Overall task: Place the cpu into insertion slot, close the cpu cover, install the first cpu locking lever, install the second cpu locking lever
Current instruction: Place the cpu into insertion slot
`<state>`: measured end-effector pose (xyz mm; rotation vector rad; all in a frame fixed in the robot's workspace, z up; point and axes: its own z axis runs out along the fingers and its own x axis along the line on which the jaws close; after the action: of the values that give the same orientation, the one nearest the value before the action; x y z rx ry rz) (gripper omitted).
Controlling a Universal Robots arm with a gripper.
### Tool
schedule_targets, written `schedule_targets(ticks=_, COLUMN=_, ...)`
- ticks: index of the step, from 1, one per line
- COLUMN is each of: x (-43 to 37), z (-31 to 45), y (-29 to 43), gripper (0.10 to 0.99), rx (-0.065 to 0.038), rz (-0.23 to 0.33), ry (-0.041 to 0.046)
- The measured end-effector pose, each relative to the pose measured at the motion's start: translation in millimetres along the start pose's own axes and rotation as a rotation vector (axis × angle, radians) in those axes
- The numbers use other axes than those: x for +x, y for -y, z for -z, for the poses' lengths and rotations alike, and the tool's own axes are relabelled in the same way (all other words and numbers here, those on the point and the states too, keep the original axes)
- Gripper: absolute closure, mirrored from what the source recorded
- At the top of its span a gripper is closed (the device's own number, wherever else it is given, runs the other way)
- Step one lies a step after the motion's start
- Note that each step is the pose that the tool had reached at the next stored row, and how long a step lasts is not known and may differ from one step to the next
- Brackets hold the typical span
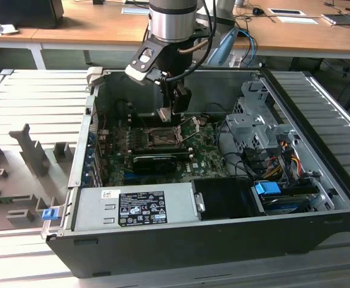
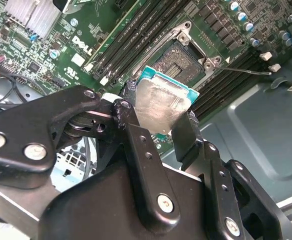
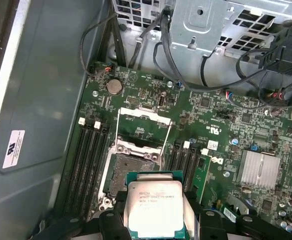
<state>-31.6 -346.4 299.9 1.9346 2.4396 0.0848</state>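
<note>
The gripper [image 2: 158,117] clamps the cpu [image 3: 153,210] by its edges above the socket [image 3: 128,172]; the cpu cover [image 3: 143,116] stands raised, permitting insertion.

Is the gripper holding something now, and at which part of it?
Yes. The gripper holds the cpu, with its fingers clamped on two opposite side edges of the chip.

In the upper middle of the exterior view, the arm [image 1: 172,15] is a silvery cylinder over a black wrist. It carries a pale mount [image 1: 143,63] and looping black cables [image 1: 206,36]. In the second wrist view the gripper [image 2: 158,125] is matte black, its linked bars pinned by silver screws [image 2: 35,151].
</note>
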Motion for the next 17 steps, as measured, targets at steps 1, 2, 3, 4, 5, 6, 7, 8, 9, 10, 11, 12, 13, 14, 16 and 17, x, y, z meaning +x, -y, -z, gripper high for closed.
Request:
schedule_targets(ticks=1, x=0.0, z=-0.9, y=0.0, gripper=0.561, rx=0.0, rz=0.0, ry=0.0001)
schedule_targets(ticks=2, x=0.0, z=-2.3, y=0.1, gripper=0.561, rx=0.0, rz=-0.003, ry=0.0003)
schedule_targets(ticks=3, x=0.0, z=-3.1, y=0.2, gripper=0.561, rx=0.0, rz=-0.008, ry=0.0011)
schedule_targets(ticks=4, x=-0.1, z=-3.4, y=0.2, gripper=0.561, rx=0.0, rz=-0.021, ry=0.002)
schedule_targets(ticks=5, x=0.0, z=-3.8, y=0.2, gripper=0.561, rx=0.0, rz=-0.046, ry=0.0032)
schedule_targets(ticks=6, x=-0.1, z=-4.0, y=0.2, gripper=0.561, rx=-0.001, rz=-0.066, ry=0.0045)
schedule_targets(ticks=7, x=-0.1, z=-4.2, y=0.3, gripper=0.561, rx=-0.001, rz=-0.083, ry=0.0055)
schedule_targets(ticks=8, x=-0.1, z=-4.4, y=0.3, gripper=0.561, rx=-0.001, rz=-0.093, ry=0.0059)
schedule_targets(ticks=9, x=-0.1, z=-4.7, y=0.3, gripper=0.561, rx=-0.001, rz=-0.108, ry=0.0069)
schedule_targets(ticks=10, x=-0.1, z=-4.9, y=0.3, gripper=0.561, rx=-0.001, rz=-0.118, ry=0.0076)
schedule_targets(ticks=11, x=-0.1, z=-5.2, y=0.3, gripper=0.561, rx=-0.001, rz=-0.123, ry=0.0078)
schedule_targets(ticks=12, x=-0.1, z=-5.5, y=0.3, gripper=0.561, rx=-0.001, rz=-0.126, ry=0.0079)
schedule_targets(ticks=13, x=-0.1, z=-5.9, y=0.3, gripper=0.561, rx=-0.002, rz=-0.132, ry=0.0083)
schedule_targets(ticks=14, x=-0.1, z=-6.5, y=0.4, gripper=0.561, rx=-0.002, rz=-0.138, ry=0.0087)
schedule_targets(ticks=16, x=-0.1, z=-7.0, y=0.4, gripper=0.561, rx=-0.002, rz=-0.144, ry=0.0092)
schedule_targets(ticks=17, x=-0.1, z=-7.4, y=0.4, gripper=0.561, rx=-0.002, rz=-0.148, ry=0.0094)
